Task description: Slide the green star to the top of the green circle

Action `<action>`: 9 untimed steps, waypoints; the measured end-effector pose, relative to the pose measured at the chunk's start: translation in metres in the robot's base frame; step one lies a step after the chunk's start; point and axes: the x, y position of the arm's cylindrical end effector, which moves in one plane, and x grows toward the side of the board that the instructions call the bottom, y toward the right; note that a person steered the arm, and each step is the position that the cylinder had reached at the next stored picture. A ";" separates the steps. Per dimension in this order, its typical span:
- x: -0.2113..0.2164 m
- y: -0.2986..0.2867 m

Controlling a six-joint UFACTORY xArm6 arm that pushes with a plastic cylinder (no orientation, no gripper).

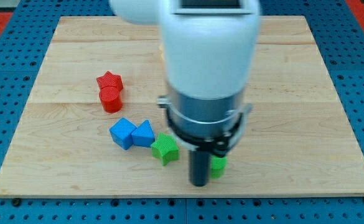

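The green star (165, 148) lies low on the wooden board (306, 93), just right of the blue blocks. The green circle (218, 165) sits to its right, partly hidden behind the dark rod. My tip (198, 183) is at the rod's lower end, between the two green blocks and a little below them, touching or almost touching the circle's left side. The star is a short gap to the tip's upper left.
A blue cube (122, 132) and a blue triangle (144, 133) sit side by side left of the star. A red star (109, 81) and a red cylinder (111, 99) stand together at the upper left. The white arm body (206, 50) hides the board's upper middle.
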 end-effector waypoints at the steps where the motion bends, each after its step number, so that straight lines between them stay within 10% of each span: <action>1: 0.009 0.018; 4: -0.017 -0.108; 9: -0.057 -0.031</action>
